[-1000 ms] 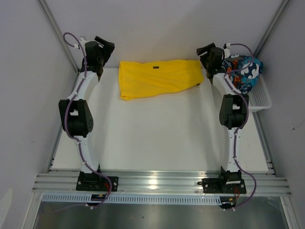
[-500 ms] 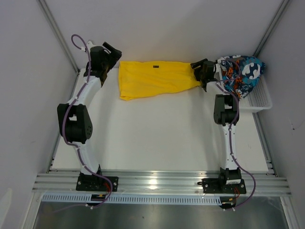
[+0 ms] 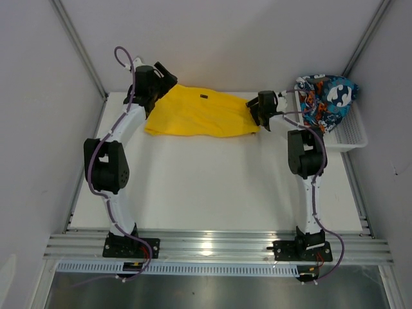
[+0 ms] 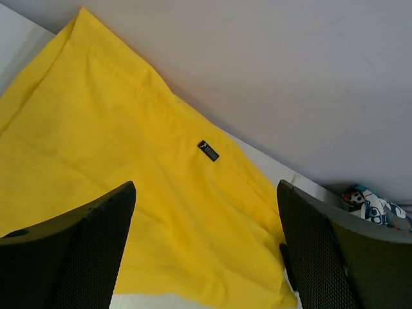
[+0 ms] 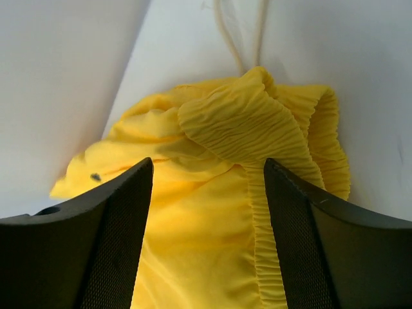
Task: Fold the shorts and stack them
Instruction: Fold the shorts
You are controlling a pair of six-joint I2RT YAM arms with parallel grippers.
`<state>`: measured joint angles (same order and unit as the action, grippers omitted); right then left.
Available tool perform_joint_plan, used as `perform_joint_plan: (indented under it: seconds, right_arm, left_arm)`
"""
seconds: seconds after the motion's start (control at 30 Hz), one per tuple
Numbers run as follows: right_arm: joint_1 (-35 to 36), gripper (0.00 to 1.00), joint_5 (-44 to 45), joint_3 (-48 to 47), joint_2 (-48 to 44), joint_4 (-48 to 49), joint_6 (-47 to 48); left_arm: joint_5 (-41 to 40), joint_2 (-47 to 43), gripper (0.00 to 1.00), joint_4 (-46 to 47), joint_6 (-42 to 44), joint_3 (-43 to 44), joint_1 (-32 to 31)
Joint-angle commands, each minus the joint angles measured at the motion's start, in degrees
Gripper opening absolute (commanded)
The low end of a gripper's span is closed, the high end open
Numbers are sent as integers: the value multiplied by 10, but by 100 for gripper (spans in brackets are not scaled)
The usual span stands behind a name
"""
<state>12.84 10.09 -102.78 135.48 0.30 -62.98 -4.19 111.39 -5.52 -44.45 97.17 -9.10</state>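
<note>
The yellow shorts [image 3: 199,116] lie rumpled at the back of the table, between my two grippers. My left gripper [image 3: 164,77] is open over their back left corner; in the left wrist view [image 4: 206,190] yellow cloth [image 4: 129,129] with a small black label lies between and beyond the fingers. My right gripper [image 3: 254,111] is open at their right end; in the right wrist view [image 5: 208,167] the bunched elastic waistband [image 5: 257,122] lies between the fingers, with the drawstring [image 5: 222,32] beyond. The printed shorts [image 3: 325,96] are heaped in the basket.
The white mesh basket [image 3: 351,132] stands at the back right corner against the wall. The grey back wall runs close behind the yellow shorts. A corner of the printed shorts [image 4: 380,209] shows at the right of the left wrist view.
Both grippers have swung inward, the right one down onto its end of the yellow shorts, the left one still high above the other end. The shorts have shifted left and forward, and their right end has bunched up.
</note>
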Motion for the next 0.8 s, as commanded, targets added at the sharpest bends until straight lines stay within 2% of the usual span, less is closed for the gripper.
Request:
perform_joint_plan:
  seconds: [0.0, 0.03, 0.13, 0.17, 0.3, 0.37, 0.43, 0.47, 0.5, 0.67, 0.77]
  right_arm:
    - [34, 72, 12, 201, -81, -52, -52]
    - [56, 72, 24, 233, -129, -47, -56]
    - [98, 73, 35, 347, -199, -40, -69]
    - [131, 74, 37, 370, -241, -41, -72]
    - [191, 79, 42, 444, -335, -30, -58]
    - [198, 81, 28, 470, -373, -15, -30]
    - [199, 82, 7, 493, -453, 25, 19]
    - [199, 82, 7, 499, -454, 25, 36]
    - [199, 82, 9, 504, -497, 23, 50]
    - [190, 86, 40, 558, -620, 19, 137]
    - [149, 85, -21, 608, -659, 34, 146]
  left_arm:
    - [-2, -36, 91, -2, 27, -30, -10]
    - [-1, -53, 91, 2, 30, -37, -15]
    - [-2, -104, 91, 21, 43, -96, -29]
    - [-1, -117, 91, 27, 48, -142, -34]
    - [17, -179, 91, 51, 54, -224, -50]
    - [37, -207, 91, 74, 60, -275, -56]
    - [72, -228, 91, 96, 70, -310, -62]
    - [82, -232, 91, 105, 76, -320, -65]
    - [85, -237, 91, 112, 81, -333, -68]
    - [145, -239, 91, 125, 126, -346, -93]
    - [182, -227, 91, 112, 155, -329, -117]
